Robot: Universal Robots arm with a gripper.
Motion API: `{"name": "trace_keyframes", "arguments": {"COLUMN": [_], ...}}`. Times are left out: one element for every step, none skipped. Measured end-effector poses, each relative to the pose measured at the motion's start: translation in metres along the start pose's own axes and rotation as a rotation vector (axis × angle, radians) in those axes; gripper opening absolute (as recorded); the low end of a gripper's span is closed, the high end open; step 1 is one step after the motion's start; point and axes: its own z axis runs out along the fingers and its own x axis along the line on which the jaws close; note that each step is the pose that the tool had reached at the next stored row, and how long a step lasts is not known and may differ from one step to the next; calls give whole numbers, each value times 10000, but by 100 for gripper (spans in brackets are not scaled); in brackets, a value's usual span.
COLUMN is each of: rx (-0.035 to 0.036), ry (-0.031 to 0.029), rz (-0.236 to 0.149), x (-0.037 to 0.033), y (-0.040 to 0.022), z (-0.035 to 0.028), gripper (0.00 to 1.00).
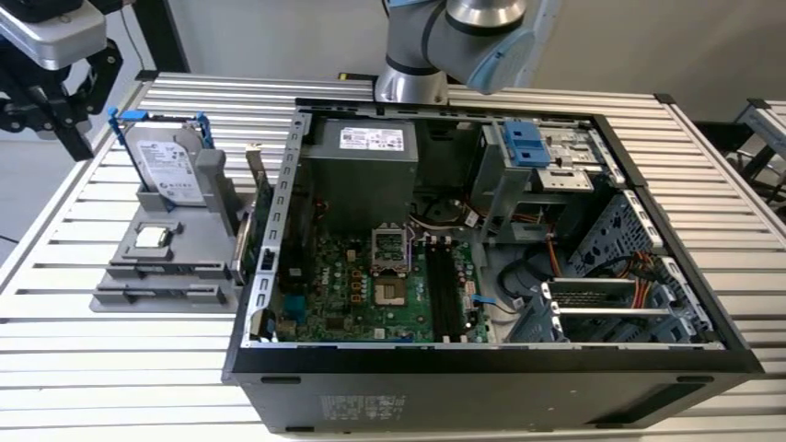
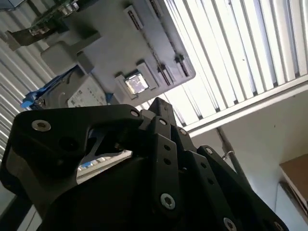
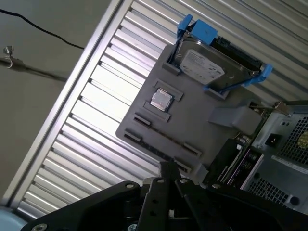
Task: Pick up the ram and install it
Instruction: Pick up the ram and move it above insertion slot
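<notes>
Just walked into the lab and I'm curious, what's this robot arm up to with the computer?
The robot arm is meant to install ram. Its gripper hangs near the gray holder, on the exterior view's left of the open computer case. The holder carries a hard drive and a CPU chip. The gripper does not have the ram.

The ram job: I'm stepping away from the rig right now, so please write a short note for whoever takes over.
Gripper: hangs in the air by the grey tray, outside the computer case, touching nothing.
Ram: the tray's long slots hold ram sticks, and the motherboard slots are too dark to tell.
Hard drive and CPU chip sit in the tray.
Done and left: installation can't be confirmed from these views.
</notes>
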Motion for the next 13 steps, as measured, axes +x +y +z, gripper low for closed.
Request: {"name": "trace_keyframes", "arguments": {"rx": [-1,-1,-2,-4,-4,-5,-6,-8,-9,-10,-12,-13,-14], "ry": [8,16,23,32,43,52,61,69,77,85,93,102,110], "rz": [-145,-305,-464,-642,-830,-1006,-1179,-1352,-1516,-1676,-1837,-2012,-2172], "x": [0,0,0,0,0,0,0,0,0,0,0,0,0], "y": [0,0,0,0,1,0,1,1,1,1,1,1,1], "z": [-1,-3,-3,-4,-5,-5,-6,-7,-7,-8,-9,-10,-10], "gripper": [0,0,0,0,0,0,0,0,0,0,0,0,0]}}
